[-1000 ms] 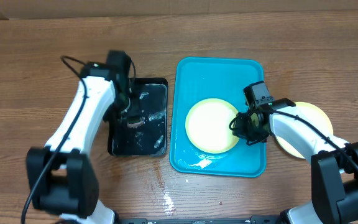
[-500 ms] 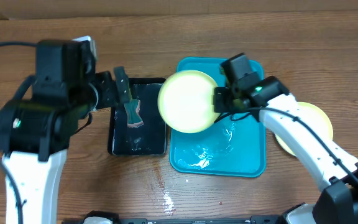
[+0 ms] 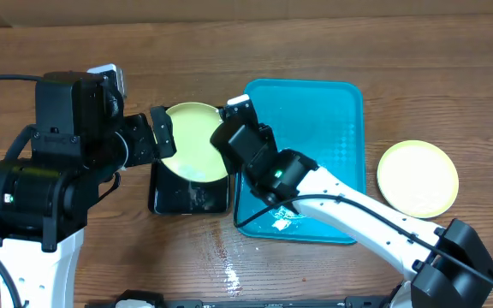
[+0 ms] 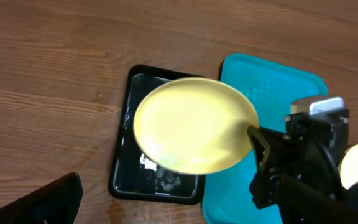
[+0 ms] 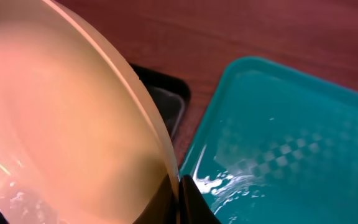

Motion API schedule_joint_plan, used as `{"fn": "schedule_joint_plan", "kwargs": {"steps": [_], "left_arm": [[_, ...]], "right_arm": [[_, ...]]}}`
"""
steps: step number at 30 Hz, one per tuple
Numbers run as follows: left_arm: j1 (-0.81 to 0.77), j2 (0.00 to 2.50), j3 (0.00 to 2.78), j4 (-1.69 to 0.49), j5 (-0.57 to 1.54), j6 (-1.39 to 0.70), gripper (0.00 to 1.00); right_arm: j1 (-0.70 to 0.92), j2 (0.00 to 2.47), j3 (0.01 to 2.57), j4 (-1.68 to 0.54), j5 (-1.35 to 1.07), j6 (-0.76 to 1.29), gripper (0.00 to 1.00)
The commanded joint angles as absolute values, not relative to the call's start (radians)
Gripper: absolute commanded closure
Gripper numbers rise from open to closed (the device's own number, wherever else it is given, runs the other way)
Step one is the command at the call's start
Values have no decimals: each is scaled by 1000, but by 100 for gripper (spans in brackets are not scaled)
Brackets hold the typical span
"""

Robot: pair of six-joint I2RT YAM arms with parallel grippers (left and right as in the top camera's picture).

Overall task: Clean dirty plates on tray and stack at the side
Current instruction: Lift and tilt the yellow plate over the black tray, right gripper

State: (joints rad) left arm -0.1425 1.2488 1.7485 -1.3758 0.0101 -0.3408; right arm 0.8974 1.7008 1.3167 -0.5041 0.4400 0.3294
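Note:
My right gripper [image 3: 222,142] is shut on the rim of a pale yellow-green plate [image 3: 191,141] and holds it tilted above the black tray [image 3: 193,198]. In the right wrist view the fingers [image 5: 188,200] pinch the plate's edge [image 5: 73,124]. My left gripper [image 3: 152,133] hangs open and empty just left of that plate; both fingers show in the left wrist view. The turquoise tray [image 3: 332,120] holds no plate, only water streaks. A second plate [image 3: 417,178] lies on the table to the tray's right.
The black tray [image 4: 157,186] is wet inside and sits against the turquoise tray's [image 4: 278,81] left side. Droplets mark the wood near the front edge [image 3: 229,275]. My right arm [image 3: 341,205] stretches diagonally over the turquoise tray.
My right gripper lifted the plate off the turquoise tray and carried it left over the black tray. My left arm rose from the black tray and its jaws opened wide.

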Motion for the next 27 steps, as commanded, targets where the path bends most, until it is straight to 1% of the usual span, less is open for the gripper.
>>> {"fn": "schedule_joint_plan", "kwargs": {"steps": [1, 4, 10, 13, 27], "left_arm": [[-142, 1259, 1760, -1380, -4, -344, 0], [-142, 1266, 1760, -1380, -4, -344, 0], [-142, 1285, 1760, -1380, -4, -344, 0], [-142, 1295, 1760, -1380, -4, -344, 0], [-142, 1349, 1758, -1380, -4, -344, 0]], "right_arm": [[942, 1694, 1344, -474, 669, 250, 96], [988, 1694, 1344, -456, 759, 183, 96], [1095, 1694, 1344, -396, 1021, 76, 96], [1122, 1694, 1344, -367, 1083, 40, 96], [1134, 1694, 1344, -360, 1099, 21, 96]]}}
